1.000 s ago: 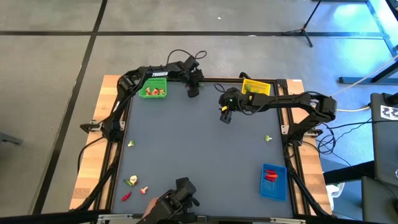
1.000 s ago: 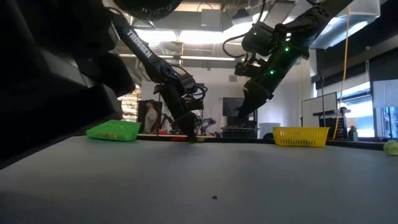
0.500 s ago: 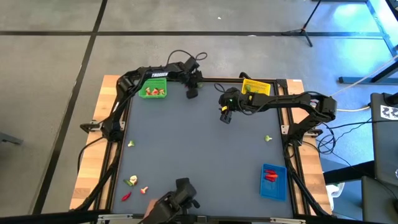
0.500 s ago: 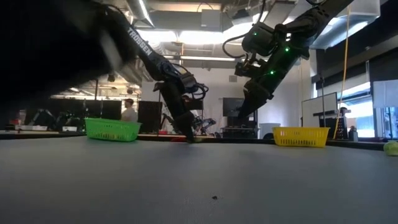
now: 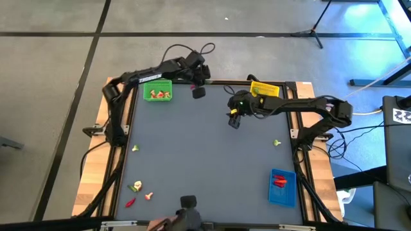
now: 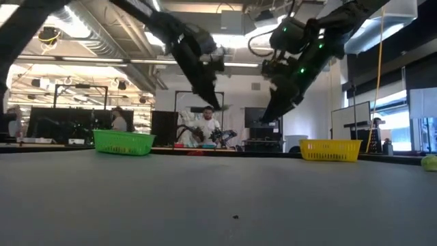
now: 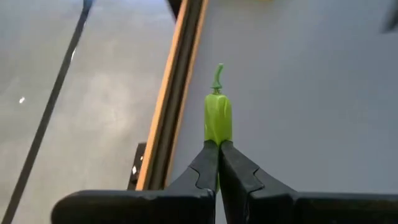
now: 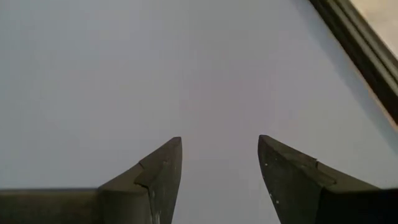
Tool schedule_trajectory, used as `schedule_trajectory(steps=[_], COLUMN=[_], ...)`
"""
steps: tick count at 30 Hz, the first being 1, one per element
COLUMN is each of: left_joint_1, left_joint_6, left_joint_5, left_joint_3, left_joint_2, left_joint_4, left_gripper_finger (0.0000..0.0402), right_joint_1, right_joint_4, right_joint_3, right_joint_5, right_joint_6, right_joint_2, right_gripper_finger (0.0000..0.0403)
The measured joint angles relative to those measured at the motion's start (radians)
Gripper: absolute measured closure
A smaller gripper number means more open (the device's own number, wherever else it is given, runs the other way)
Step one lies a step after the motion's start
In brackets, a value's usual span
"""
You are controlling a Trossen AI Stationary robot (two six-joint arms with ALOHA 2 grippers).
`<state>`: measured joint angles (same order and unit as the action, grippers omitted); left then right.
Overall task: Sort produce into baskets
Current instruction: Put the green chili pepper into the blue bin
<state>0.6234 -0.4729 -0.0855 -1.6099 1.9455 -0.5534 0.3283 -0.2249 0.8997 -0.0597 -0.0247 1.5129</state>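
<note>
My left gripper (image 5: 198,92) is near the table's far edge, right of the green basket (image 5: 158,90), raised above the table (image 6: 212,106) and shut on a small green pepper-like piece (image 7: 217,118). My right gripper (image 5: 233,122) is open and empty over bare table (image 8: 217,162), left of the yellow basket (image 5: 264,89). The blue basket (image 5: 282,187) at the near right holds red pieces. The green basket holds several pieces. Loose pieces lie on the table: a green one at the right (image 5: 277,142), one at the left (image 5: 135,148), and a small cluster at the near left (image 5: 138,191). My left gripper pinches the green piece by its blunt end (image 7: 217,142), opposite the stem, between its two fingertips. The piece sticks straight out beyond the fingers, in line with them, with its stem (image 7: 218,74) pointing away. It is lifted clear of the table.
The table's wooden far rail (image 7: 174,106) runs close beside my left gripper. A dark object (image 5: 187,204) stands at the near edge with a person's hand (image 5: 164,224) beside it. The grey table middle (image 5: 205,160) is bare.
My left gripper has risen from table height to well above the table, shut on the green piece, which is now lifted clear. The arm has moved mainly upward, with little shift across the table. The dark shape close to the low camera has moved away.
</note>
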Motion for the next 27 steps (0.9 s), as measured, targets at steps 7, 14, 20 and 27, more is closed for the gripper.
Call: schedule_trajectory(steps=[7,14,20,27], left_joint_1=[-0.088,-0.231,-0.351,-0.454], left_joint_6=[0.069,0.154,0.209,0.235], left_joint_5=[-0.001,-0.001,0.019,0.081], left_joint_3=[0.122,0.297,0.407,0.443], left_joint_2=[-0.175,-0.313,-0.369,-0.384], left_joint_4=[0.038,0.147,0.182,0.204], left_gripper_finger=[0.04,0.04,0.0398,0.04], right_joint_1=[-0.099,-0.226,-0.281,-0.297], right_joint_4=[-0.052,-0.028,-0.003,0.122], right_joint_3=[0.0,0.001,0.0,0.0], right_joint_5=[0.0,-0.067,-0.108,-0.106], right_joint_6=[0.05,0.125,0.18,0.201], right_joint_2=[-0.092,-0.147,-0.147,-0.144], right_gripper_finger=[0.0194,0.0194,0.0194,0.0194])
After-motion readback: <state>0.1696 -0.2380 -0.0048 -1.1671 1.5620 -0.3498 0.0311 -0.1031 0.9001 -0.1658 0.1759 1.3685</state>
